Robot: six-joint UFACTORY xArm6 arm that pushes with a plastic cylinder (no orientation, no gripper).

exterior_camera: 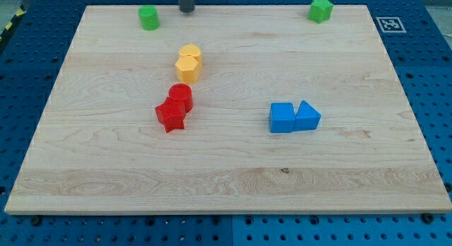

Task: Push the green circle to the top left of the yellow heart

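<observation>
Green circle (pixel 148 18) sits near the board's top edge, toward the view's left, up and left of the yellow heart (pixel 190 53) but well apart. My tip (pixel 186 10), a bare rod grasping nothing, stands just right of the circle, untouching. Judgement: a push from above would bring it closer. Yellow hexagon (pixel 186 68) touches the heart above.

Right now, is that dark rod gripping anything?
No jaws here: my tip grips nothing.
It sits at the view's top, right of the green circle, not touching it.
</observation>
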